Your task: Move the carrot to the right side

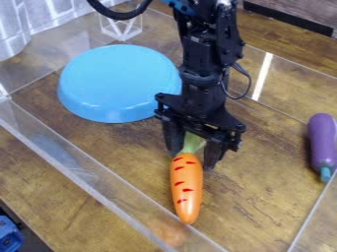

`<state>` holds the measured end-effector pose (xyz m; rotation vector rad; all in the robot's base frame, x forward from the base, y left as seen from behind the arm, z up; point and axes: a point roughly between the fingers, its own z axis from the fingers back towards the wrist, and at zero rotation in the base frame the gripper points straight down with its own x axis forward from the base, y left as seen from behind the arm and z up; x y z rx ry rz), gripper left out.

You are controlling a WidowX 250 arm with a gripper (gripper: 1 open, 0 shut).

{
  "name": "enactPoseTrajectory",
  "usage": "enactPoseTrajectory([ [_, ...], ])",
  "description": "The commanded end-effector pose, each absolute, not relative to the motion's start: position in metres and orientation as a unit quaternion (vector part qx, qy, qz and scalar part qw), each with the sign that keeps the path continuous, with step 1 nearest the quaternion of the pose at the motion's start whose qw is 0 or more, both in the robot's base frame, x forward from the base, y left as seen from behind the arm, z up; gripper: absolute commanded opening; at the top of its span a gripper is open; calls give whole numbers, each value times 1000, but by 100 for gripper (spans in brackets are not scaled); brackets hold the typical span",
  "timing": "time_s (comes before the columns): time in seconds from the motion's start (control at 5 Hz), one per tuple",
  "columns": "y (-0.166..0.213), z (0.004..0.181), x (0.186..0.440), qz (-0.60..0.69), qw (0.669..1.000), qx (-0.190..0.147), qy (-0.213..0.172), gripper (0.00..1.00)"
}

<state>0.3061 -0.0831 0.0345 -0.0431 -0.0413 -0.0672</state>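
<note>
The carrot (187, 189) lies on the surface (112, 157), its leafy top under the end effector (184, 146) — fingers straddling the greens, probably for a hold at that end. Whether they've closed on it, or how wide they stand, I can't tell.
</note>
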Motion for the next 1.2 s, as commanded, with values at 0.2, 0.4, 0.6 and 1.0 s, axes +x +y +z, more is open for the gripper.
enactPoseTrajectory([
  [0.2, -94, 40, 306, -47, 998, -25, -45, 0],
  [0.4, -95, 36, 305, -47, 998, -25, -44, 0],
  [0.6, -96, 27, 301, -48, 997, -25, -51, 0],
  [1.0, -98, 23, 295, -51, 997, -26, -51, 0],
])
